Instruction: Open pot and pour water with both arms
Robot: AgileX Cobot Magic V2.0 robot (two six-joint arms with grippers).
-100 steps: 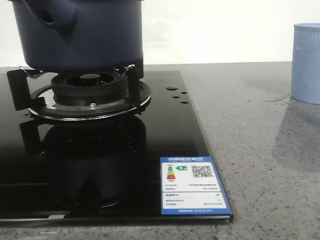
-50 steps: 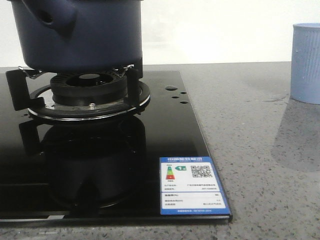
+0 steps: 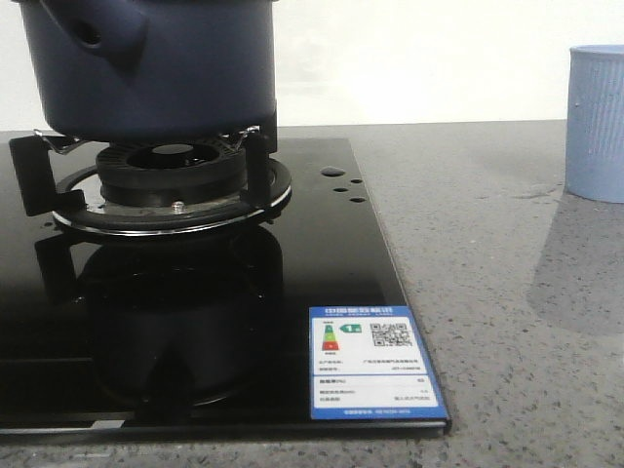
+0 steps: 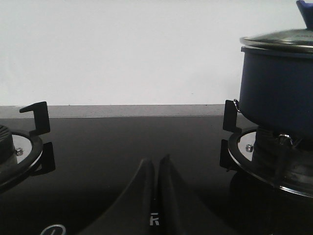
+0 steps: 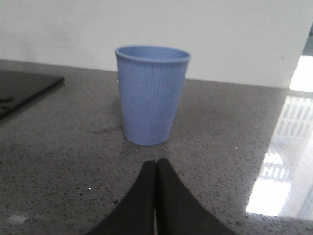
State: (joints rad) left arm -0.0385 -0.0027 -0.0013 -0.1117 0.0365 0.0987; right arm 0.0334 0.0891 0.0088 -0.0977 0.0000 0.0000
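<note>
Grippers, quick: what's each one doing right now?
Left gripper: closed, holding nothing, low over the stove top.
Right gripper: closed, holding nothing, facing the cup.

low front view, wrists near, perhaps table-level

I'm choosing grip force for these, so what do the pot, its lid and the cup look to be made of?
The pot: probably coated metal, going by its smooth matte navy wall. The lid: seemingly glass with a shiny metal rim, though only its edge shows. The cup: likely thin plastic, pale blue and matte, with fine vertical ribs; paper can't be excluded.
</note>
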